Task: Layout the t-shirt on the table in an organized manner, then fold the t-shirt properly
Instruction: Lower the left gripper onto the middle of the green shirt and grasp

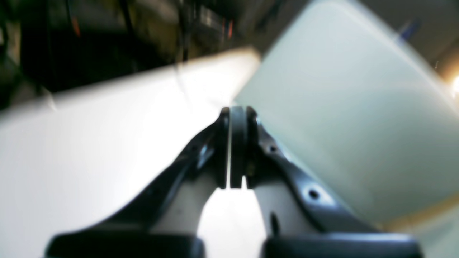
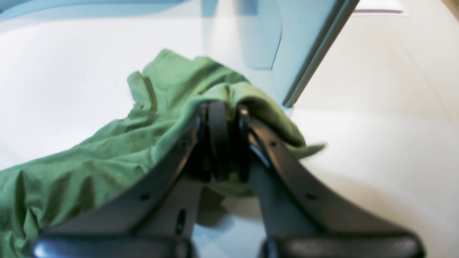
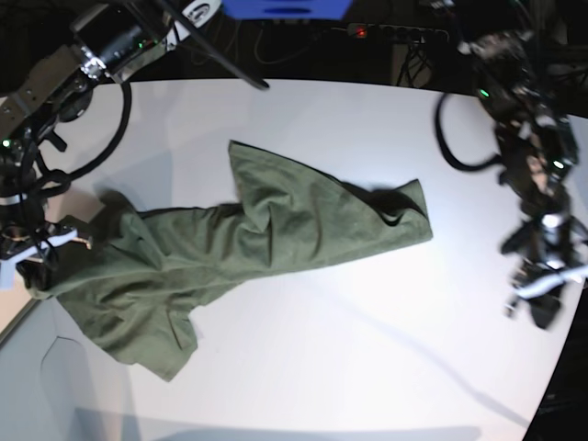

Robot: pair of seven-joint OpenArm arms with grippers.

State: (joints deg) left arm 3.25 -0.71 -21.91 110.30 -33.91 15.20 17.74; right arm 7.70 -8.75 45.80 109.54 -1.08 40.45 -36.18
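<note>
The olive-green t-shirt (image 3: pixel 266 230) lies crumpled across the white table (image 3: pixel 367 349), stretched from the left edge toward the middle right. My right gripper (image 2: pixel 226 107) is shut on a fold of the t-shirt (image 2: pixel 107 154) at the table's left edge; in the base view the right gripper (image 3: pixel 37 262) is at the shirt's left end. My left gripper (image 1: pixel 236 143) is shut with nothing between its pads. In the base view the left gripper (image 3: pixel 542 299) hangs near the table's right edge, well clear of the shirt. The left wrist view is blurred.
A pale grey-blue panel (image 2: pixel 304 46) stands just past the held cloth; a similar one shows in the left wrist view (image 1: pixel 340 107). A power strip (image 3: pixel 395 32) and cables lie behind the table. The table's curved edge (image 3: pixel 551 367) runs down the right.
</note>
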